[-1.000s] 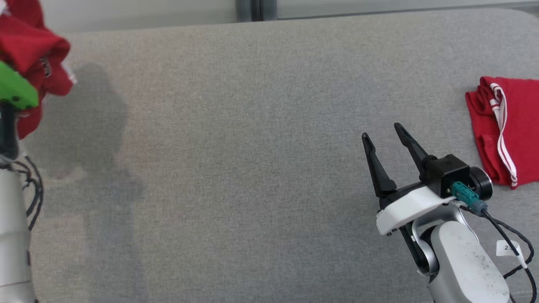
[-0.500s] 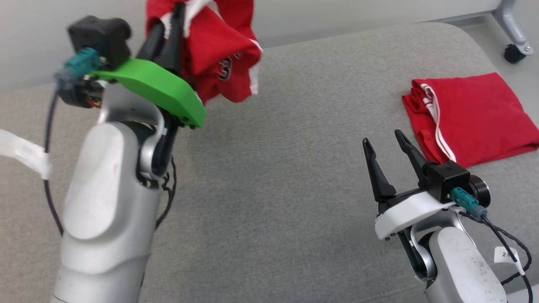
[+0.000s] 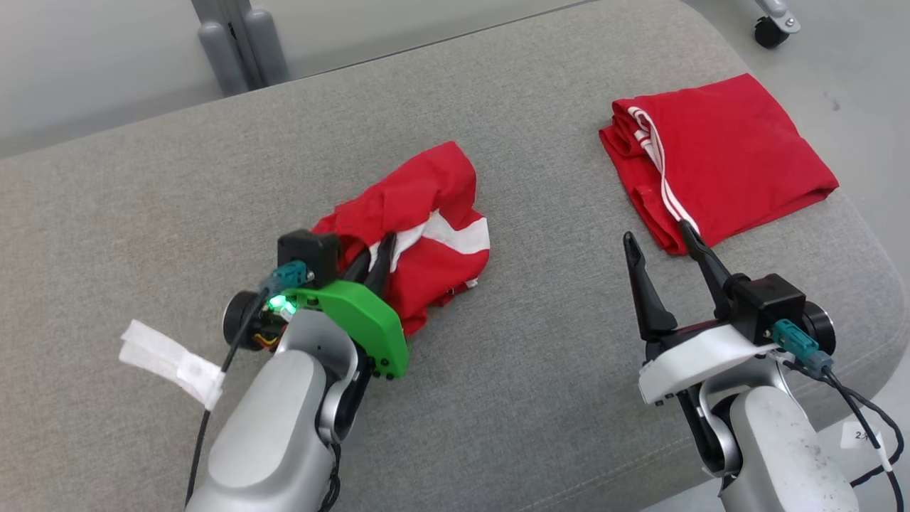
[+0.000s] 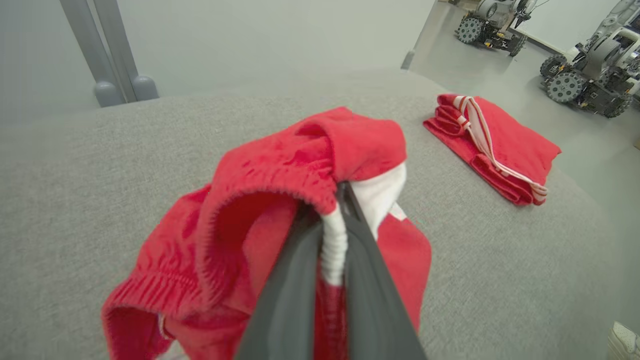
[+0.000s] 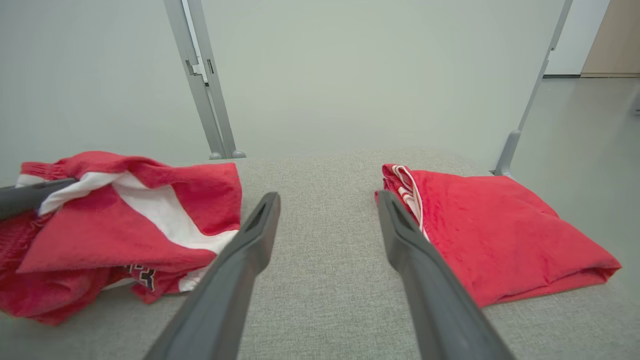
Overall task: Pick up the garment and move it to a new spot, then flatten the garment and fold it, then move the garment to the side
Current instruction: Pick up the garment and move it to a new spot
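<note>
The left tool (image 3: 379, 247) is clamped on the crumpled red garment (image 3: 426, 192), which lies at the middle of the bench (image 3: 533, 355), left of a folded red garment (image 3: 718, 153). The right tool (image 3: 657, 233) stands wide apart and empty, close to the folded one. The left wrist view shows a white ribbed band (image 4: 334, 245) pinched between the fingers. The right wrist view shows dark print (image 5: 142, 272) on the cloth.

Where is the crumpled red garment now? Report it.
Head view: the crumpled red garment lies left of centre on the grey cushion, pinched in the left pincer, with the folded red garment to its right.
</note>
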